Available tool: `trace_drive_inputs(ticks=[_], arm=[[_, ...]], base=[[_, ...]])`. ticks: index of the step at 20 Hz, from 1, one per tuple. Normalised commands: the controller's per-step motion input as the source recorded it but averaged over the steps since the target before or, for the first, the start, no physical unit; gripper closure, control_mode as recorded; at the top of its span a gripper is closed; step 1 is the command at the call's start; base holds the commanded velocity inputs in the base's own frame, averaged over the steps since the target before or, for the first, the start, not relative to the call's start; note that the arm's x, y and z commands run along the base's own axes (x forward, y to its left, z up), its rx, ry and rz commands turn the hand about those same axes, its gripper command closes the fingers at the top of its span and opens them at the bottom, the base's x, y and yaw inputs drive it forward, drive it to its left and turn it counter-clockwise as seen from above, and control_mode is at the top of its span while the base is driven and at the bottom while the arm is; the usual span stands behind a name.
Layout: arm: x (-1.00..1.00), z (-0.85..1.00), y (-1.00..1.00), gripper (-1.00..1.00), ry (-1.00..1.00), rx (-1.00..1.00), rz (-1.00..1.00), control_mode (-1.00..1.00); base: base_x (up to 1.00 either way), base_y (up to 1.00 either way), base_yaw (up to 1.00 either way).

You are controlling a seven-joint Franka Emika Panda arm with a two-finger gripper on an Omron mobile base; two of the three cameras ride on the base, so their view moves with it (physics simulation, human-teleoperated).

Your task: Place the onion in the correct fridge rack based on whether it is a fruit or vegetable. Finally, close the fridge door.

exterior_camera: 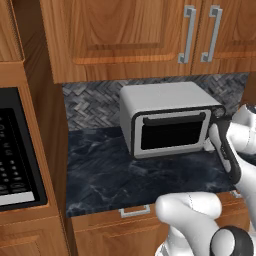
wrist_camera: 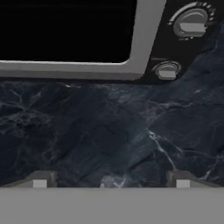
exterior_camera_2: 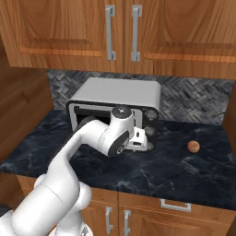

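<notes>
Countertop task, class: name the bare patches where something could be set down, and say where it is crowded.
Bare dark countertop lies in front of the toaster oven up to the counter edge, and left of it toward the wooden side panel. Right of the oven only the onion sits. Crowded: the oven's knob end, where the open end effector hovers.
</notes>
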Motion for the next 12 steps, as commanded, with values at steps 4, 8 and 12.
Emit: trace_drive_inputs(ticks=[4, 8, 12], arm=[[0.0, 0.0, -1.0, -1.0, 0.01, 0.15, -0.26, -1.0], [-0.12, -0.06, -1.0, -1.0, -0.01, 0.22, -0.31, -1.0], [-0.09, 0.0, -0.94, -1.0, -0.06, 0.25, -0.21, -1.0]], base=[[0.0, 0.0, 0.0], [0.0, 0.0, 0.0], [0.0, 0.0, 0.0]])
